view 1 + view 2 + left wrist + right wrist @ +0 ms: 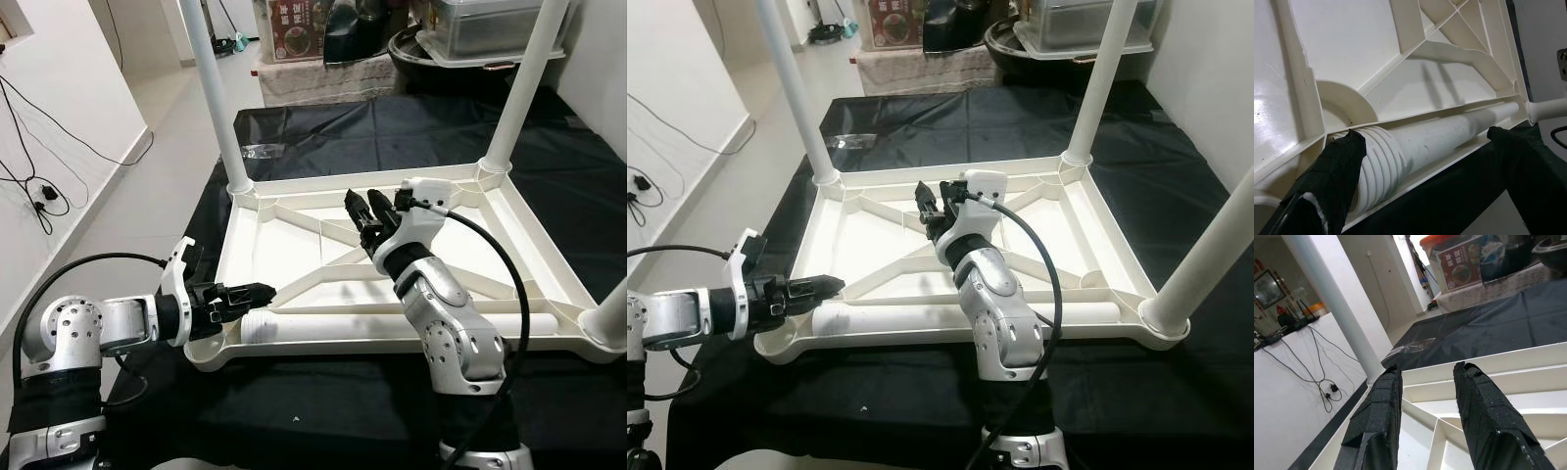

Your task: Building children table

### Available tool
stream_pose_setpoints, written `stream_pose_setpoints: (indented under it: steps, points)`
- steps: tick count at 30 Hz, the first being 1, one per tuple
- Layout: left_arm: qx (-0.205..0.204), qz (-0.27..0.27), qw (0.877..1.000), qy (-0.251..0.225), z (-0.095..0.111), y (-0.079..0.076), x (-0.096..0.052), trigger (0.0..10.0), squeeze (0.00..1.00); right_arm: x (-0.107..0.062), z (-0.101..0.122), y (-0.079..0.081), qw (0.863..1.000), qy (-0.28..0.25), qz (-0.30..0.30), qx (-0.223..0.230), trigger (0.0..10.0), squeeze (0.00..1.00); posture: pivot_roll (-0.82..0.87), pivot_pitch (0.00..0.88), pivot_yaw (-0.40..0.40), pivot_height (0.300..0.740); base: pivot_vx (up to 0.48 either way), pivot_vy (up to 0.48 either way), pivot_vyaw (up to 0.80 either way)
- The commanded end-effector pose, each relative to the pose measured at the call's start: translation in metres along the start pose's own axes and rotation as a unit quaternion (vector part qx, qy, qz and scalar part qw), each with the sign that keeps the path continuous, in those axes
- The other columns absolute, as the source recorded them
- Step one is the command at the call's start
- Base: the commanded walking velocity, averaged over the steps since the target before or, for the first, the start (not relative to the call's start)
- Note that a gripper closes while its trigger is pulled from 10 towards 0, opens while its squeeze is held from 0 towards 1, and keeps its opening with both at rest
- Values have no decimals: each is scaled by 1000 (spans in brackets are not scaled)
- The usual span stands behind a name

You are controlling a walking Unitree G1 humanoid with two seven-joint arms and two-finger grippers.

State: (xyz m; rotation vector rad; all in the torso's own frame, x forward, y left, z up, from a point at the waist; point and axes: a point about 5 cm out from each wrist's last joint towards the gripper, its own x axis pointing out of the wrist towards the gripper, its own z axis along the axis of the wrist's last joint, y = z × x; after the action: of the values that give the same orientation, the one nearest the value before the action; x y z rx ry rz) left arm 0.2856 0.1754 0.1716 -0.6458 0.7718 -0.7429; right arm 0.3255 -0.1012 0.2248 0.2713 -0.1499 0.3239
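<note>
Black sheet (411,127): dark covering spread over the surface beneath the work, reaching back to the clutter at the far end.

Tabletop (872,230): white plastic children's table, lying upside down on the black sheet, ribbed underside facing up with diagonal braces crossing its middle.

Fitted legs: three white tubes stand upright in corner sockets — far-left leg (217,98), far-right leg (519,93), near-right leg (1205,259).

Loose leg (1449,134): fourth white tube, lying flat in the channel along the tabletop's near edge; its ribbed, threaded end points toward the near-left corner socket (774,341), which holds no leg.

Right arm (446,323): silver, rising from the near edge over the tabletop, a black cable looping from its wrist.

Left arm (88,328): silver, reaching in low from the left at the near-left corner.

Right tool (370,209): held above the middle of the tabletop, fingers (1488,416) moderately spread, nothing between them, touching nothing.

Left tool (818,286): at the near-left corner, spread wide; in the wrist view one finger (1334,181) hovers above the ribbed end of the loose leg, the other stands apart beyond the table's edge.

Storage box (485,24) and printed carton (292,27): on the far side past the sheet.

Cables (39,186): black, hanging on the white wall at left.
</note>
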Motion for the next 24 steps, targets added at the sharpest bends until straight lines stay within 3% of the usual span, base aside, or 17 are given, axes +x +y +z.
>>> stream_pose_setpoints:
  steps: [1, 8, 16, 21, 24]
  points:
    - [-23, 32, 997, 63, -22, 11, 3, 10000, 0, 0, -4, 2, 1000, 6, 3, 4, 10000, 0, 83, 106, 77, 740, 0, 0, 0]
    - [-28, 77, 994, 69, -26, 24, 1, 10000, 0, 1, -6, 3, 1000, 8, 7, 4, 10000, 0, 82, 105, 75, 740, 0, 0, 0]
    - [-23, 90, 994, 61, -21, 27, -2, 10000, 0, 1, -6, 3, 1000, 7, 7, 4, 10000, 0, 82, 105, 75, 740, 0, 0, 0]
    - [-9, 87, 996, 25, 0, 21, -12, 10000, 0, 1, -7, 3, 1000, 9, 7, 4, 10000, 0, 84, 105, 76, 740, 0, 0, 0]
    - [9, 46, 999, -26, 23, 1, -19, 10000, 0, 1, -9, 4, 1000, 12, 8, 4, 10000, 0, 88, 106, 71, 740, 0, 0, 0]
